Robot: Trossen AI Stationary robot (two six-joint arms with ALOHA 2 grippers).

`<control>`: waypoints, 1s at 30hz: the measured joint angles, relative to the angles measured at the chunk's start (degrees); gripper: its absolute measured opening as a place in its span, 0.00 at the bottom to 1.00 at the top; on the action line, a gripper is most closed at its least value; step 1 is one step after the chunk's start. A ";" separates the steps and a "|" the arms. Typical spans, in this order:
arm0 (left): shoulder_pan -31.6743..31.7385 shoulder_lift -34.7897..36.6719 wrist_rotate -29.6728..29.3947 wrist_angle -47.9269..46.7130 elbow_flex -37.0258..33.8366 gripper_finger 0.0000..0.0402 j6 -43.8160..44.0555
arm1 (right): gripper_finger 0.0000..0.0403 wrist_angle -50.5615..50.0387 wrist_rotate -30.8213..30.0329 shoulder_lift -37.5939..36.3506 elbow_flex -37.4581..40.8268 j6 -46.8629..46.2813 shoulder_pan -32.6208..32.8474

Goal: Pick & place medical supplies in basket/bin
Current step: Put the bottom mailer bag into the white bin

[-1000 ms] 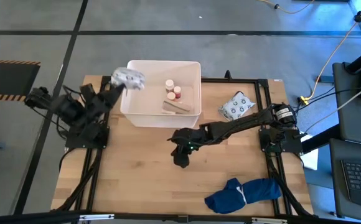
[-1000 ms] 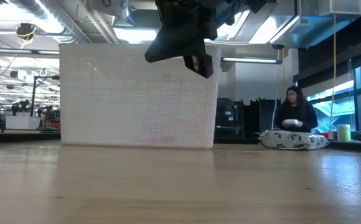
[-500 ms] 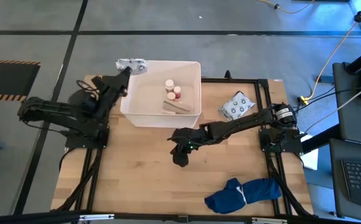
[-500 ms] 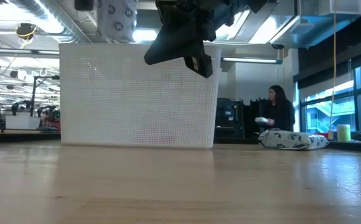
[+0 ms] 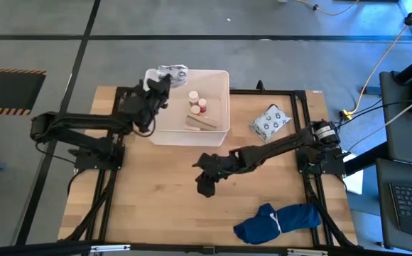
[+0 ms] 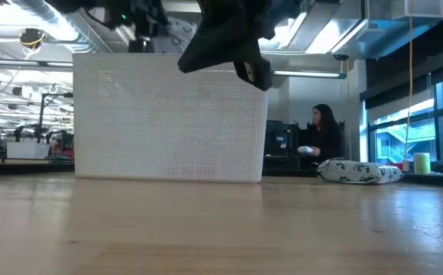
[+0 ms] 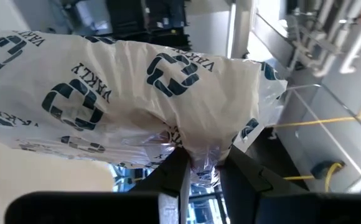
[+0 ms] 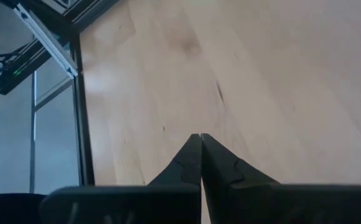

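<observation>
Blue cloth bundle (image 5: pixel 278 221): nearest you on the counter (image 5: pixel 156 206), by its front edge.
Right tool (image 5: pixel 206 186): you have it pinched fully together and empty, hanging above bare wood mid-counter.
Second packet (image 5: pixel 270 121): lying on the counter to the right of the tub.
White tub (image 5: pixel 224 78): at the far edge; it holds three small bottles (image 5: pixel 197 101) and a tan roll (image 5: pixel 201 122).
Left tool (image 5: pixel 165 77): narrowly closed on a printed white packet (image 7: pixel 124 106), raised over the tub's far left corner.

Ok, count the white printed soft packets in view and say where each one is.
2: one packet pinched in the left hand over the white tub's far-left corner; the other on the table right of it.
</observation>
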State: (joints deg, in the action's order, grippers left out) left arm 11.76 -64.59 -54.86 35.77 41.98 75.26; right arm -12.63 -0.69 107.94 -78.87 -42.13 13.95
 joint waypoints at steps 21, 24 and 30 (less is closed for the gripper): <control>8.76 -15.97 4.13 -3.16 0.00 0.16 18.75 | 0.01 -3.60 -5.02 0.00 0.00 -8.51 3.46; 9.59 -17.27 4.02 -3.43 0.00 0.16 20.07 | 0.01 -3.62 -5.02 0.00 0.00 -8.88 3.53; 10.78 -17.80 4.03 -4.43 0.09 0.16 19.40 | 0.01 -3.78 -5.02 0.00 0.00 -10.32 3.72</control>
State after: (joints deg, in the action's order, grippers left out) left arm 22.54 -82.39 -50.83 31.34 42.06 94.66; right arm -16.40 -5.72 107.94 -78.87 -52.45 17.67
